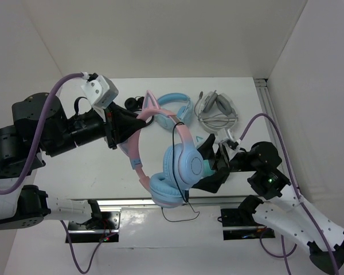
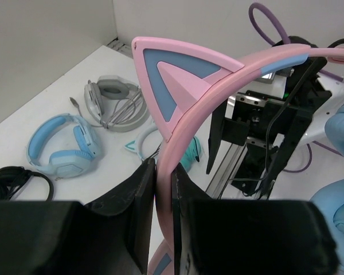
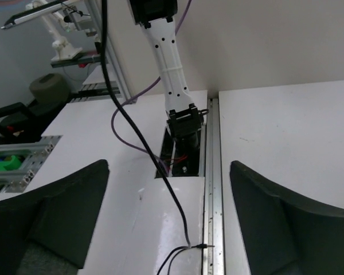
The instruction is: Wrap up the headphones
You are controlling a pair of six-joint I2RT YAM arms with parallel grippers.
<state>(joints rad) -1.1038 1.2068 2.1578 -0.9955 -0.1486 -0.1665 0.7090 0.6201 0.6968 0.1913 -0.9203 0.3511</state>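
The headphones (image 1: 178, 166) have a pink cat-ear headband, light blue ear cups and a thin black cable (image 1: 178, 134). They hang in the air over the table's near edge. My left gripper (image 1: 126, 129) is shut on the pink headband (image 2: 178, 143), just below a cat ear. The cable drapes over the upper cup and dangles below the lower one. My right gripper (image 1: 215, 163) is open, right beside the ear cups. In the right wrist view the cable (image 3: 143, 143) runs down between the wide-open fingers (image 3: 63, 206), its plug (image 3: 203, 246) at the bottom.
On the table behind lie a plain light blue pair (image 1: 175, 106), a grey pair (image 1: 218, 112), a small black pair (image 1: 132, 103) and a teal cat-ear pair (image 2: 189, 153), partly hidden. White walls stand left and right. A metal rail (image 3: 212, 189) runs along the near edge.
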